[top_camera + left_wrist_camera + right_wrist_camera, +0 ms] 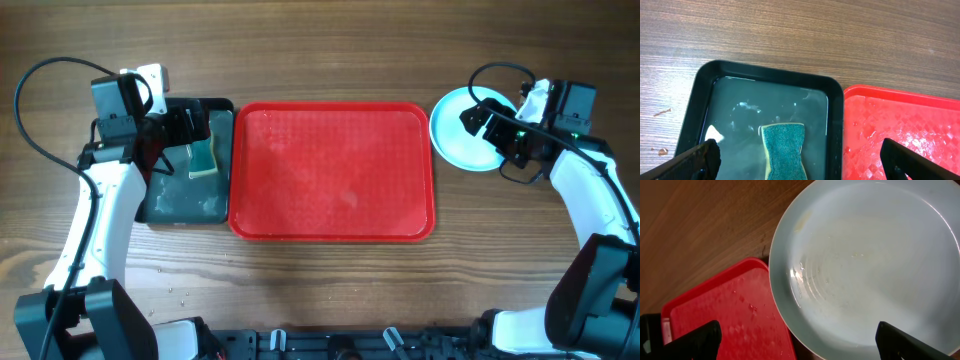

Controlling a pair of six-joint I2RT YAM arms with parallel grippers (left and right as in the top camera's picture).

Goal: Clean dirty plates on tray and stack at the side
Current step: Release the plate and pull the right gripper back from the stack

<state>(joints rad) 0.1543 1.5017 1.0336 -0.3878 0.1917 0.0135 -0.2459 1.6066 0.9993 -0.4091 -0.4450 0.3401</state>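
Under my left gripper (805,167), jaws spread wide, the sponge (784,150) lies in the black tray (837,115). The tray's raised rim walls it in on every side, and water (765,100) covers the floor. To this gripper's right the black rim sits just beside the red tray (900,95), with no gap to drop into. Ahead, past the black tray, the table (790,30) is bare wood. Under my right gripper (800,345), also spread wide, the plate (865,255) fills just over half the view below. To its left the plate's edge meets the red tray's corner; I cannot tell if they touch. Between my grippers the red tray's floor lies bare inside its rim.
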